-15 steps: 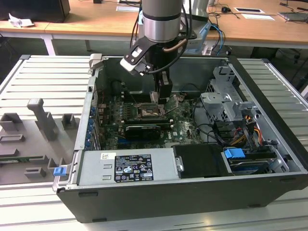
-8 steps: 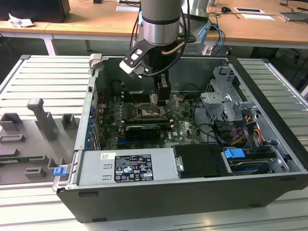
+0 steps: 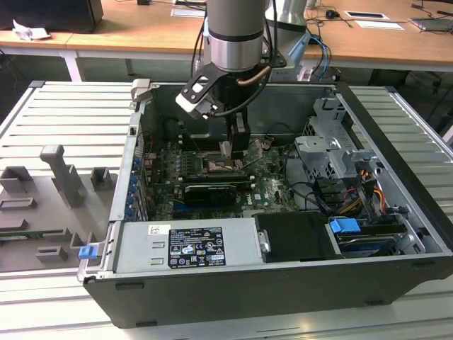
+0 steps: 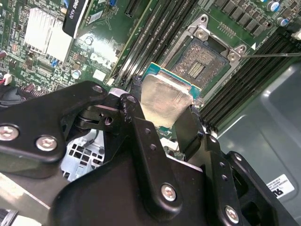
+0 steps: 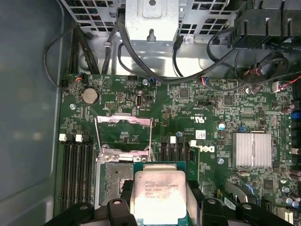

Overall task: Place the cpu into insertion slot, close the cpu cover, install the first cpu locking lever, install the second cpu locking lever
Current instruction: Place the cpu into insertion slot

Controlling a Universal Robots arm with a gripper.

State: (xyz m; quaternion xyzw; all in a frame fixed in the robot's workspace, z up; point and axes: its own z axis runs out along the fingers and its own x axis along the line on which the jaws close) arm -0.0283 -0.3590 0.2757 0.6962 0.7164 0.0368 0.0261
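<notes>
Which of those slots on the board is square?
The silver-framed insertion slot by the held cpu; the memory slots either side are long and narrow.

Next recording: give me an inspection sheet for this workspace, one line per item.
Surface: slatted metal table carrying an open computer case.
Job's things: cpu gripped, not seated; insertion slot empty, contacts exposed; cpu cover swung open, off the slot.
Clutter: grey fixture blocks on the table at the exterior view's left.
Grippers: pincer shut on the cpu, close to the slot.
Cables: black leads past the board's edge; coloured wires by the drive bays.
Surroundings: wooden desks behind the table.
</notes>
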